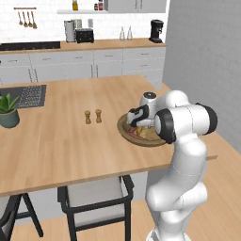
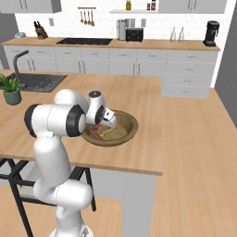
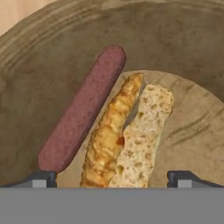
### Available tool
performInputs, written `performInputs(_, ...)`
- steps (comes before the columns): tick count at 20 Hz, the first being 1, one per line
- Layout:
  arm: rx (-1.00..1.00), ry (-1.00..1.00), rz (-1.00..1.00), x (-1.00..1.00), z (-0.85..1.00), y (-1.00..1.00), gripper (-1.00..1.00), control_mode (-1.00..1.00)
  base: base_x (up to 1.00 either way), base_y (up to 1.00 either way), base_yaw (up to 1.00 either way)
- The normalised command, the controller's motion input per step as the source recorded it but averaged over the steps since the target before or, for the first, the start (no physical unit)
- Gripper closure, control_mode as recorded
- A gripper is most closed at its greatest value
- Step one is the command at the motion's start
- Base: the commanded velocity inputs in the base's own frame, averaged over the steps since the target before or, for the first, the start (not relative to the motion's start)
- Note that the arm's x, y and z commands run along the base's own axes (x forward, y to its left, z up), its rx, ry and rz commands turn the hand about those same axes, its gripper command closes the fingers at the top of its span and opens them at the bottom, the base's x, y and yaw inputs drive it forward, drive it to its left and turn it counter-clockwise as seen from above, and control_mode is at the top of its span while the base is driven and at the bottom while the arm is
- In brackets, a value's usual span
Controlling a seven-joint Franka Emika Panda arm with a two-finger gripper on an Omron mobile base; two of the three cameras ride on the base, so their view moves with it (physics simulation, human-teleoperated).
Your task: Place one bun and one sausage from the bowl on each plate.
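The kitchen island counter [image 1: 70,141] is seen from both base views, with the white arm bent forward over its near right edge. The bowl [image 2: 130,124], wide, shallow and dark brown, is placed close to that edge, and the gripper [image 2: 107,121] is lowered into it. In the hand view the two dark fingertips [image 3: 43,178] are seen far apart at the lower corners, so the jaws are spread wide and nothing is held between them. Between the tips, on the bowl floor [image 3: 192,131], a bun is laid, and a sausage lies diagonally just beside it on the left. The bun is shown as a golden crusted part touching a paler, speckled part; whether one split roll or two separate pieces are present cannot be told. The sausage rests partly on the sloping bowl wall.

Further left on the counter, two small brown shakers [image 1: 92,116] stand upright side by side, well apart from the bowl. A potted plant [image 1: 8,110] is set near the sink [image 1: 29,95] at the far left. A coffee machine [image 1: 156,31] and a toaster [image 1: 84,35] are placed on the back counter.
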Motion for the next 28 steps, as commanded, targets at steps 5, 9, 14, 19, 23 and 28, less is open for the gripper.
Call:
performInputs(5,0.00,0.03,0.00,0.33,-0.36,0.00,-1.00,-1.00,0.00,0.00,0.00)
performInputs(9,0.00,0.02,0.00,0.10,-0.34,0.00,-1.00,-1.00,0.00,0.00,0.00)
performInputs(14,0.00,0.02,0.00,0.00,-0.16,0.00,1.00,-1.00,0.00,0.00,0.00)
performInputs(19,0.00,0.00,0.00,0.00,0.00,0.00,1.00,-1.00,0.00,0.00,0.00)
performInputs(23,0.00,0.00,0.00,-0.08,0.05,-0.12,1.00,-1.00,0.00,0.00,0.00)
performInputs(28,0.00,0.00,0.00,-0.42,0.42,-0.44,1.00,-1.00,0.00,0.00,0.00)
